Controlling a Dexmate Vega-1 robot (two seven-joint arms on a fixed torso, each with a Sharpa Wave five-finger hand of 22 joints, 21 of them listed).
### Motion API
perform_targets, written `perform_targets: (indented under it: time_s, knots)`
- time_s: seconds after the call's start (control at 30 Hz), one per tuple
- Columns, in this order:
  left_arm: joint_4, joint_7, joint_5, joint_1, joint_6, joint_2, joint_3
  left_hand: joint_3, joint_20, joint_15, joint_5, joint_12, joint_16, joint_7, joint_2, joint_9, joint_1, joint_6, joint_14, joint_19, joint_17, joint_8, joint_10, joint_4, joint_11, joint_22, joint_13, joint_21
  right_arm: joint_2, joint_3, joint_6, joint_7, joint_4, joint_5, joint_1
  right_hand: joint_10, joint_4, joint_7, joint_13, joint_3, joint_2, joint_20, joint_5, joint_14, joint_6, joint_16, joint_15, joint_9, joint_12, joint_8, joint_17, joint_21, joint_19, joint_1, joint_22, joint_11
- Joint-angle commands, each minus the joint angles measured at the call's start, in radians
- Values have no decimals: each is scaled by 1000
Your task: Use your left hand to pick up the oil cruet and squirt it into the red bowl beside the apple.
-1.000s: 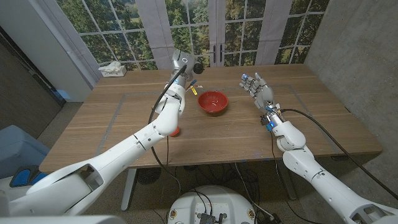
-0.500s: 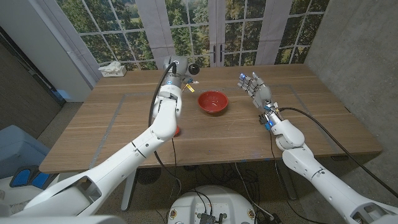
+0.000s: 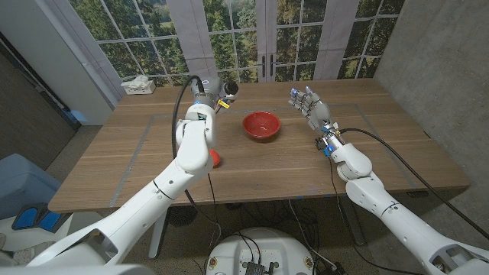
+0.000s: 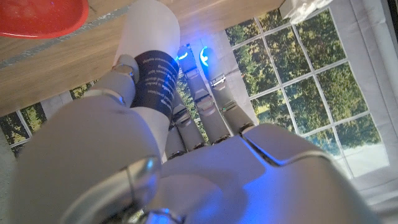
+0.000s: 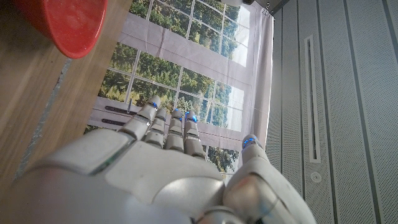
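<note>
Both my hands are up: my left hand (image 3: 216, 96) grips the oil cruet (image 4: 151, 62) above the table (image 3: 137, 153), left of the red bowl (image 3: 261, 125). My right hand (image 3: 312, 107) hovers, fingers spread, holding nothing. Apple (image 3: 215, 158) sits near me.

Left robot hand (image 3: 218, 95) raised and gripping; right robot hand (image 3: 311, 106) spread.
</note>
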Motion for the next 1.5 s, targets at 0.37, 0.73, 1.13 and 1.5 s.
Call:
perform_targets:
  time_s: [0.37,0.73,1.13,1.5]
  knots:
    - [-138,-172,-485,-34,186,134,-55,29,-120,-88,6,6,2,86,61,6,-71,41,19,33,-16,-25,33,11,7,-3,98,-16,-10,-12,-16,-22,-29,-24,1,6,-3,-8,2,3,2,8,-1,4,1,7,6,3,2,2,-1,0,4,-5,4,-4]
    - [-177,-76,-847,-66,236,240,-76,37,-119,-86,6,7,1,109,62,6,-91,43,27,52,-28,-35,37,10,18,-3,85,-22,-18,-14,-23,-39,-51,-42,-6,4,-3,-9,2,3,2,9,-1,4,-1,7,7,3,1,2,-1,0,3,-6,4,-4]
    - [-179,77,-1129,-120,200,367,-20,44,-121,-86,5,2,-3,114,54,6,-96,33,23,65,-36,-47,26,1,25,-4,77,-28,-22,-14,-20,-49,-66,-46,-22,4,-4,-9,2,3,1,9,-1,3,0,7,5,3,1,2,-2,0,4,-6,4,-3]
    - [-194,171,-1159,-221,196,446,148,52,-132,-86,5,-7,-10,107,48,8,-100,18,2,65,-44,-61,-3,-5,24,-6,67,-47,-15,-13,-3,-52,-61,-37,-42,6,-4,-7,2,3,0,9,-1,3,-1,7,6,3,2,2,-2,-1,4,-7,4,-3]
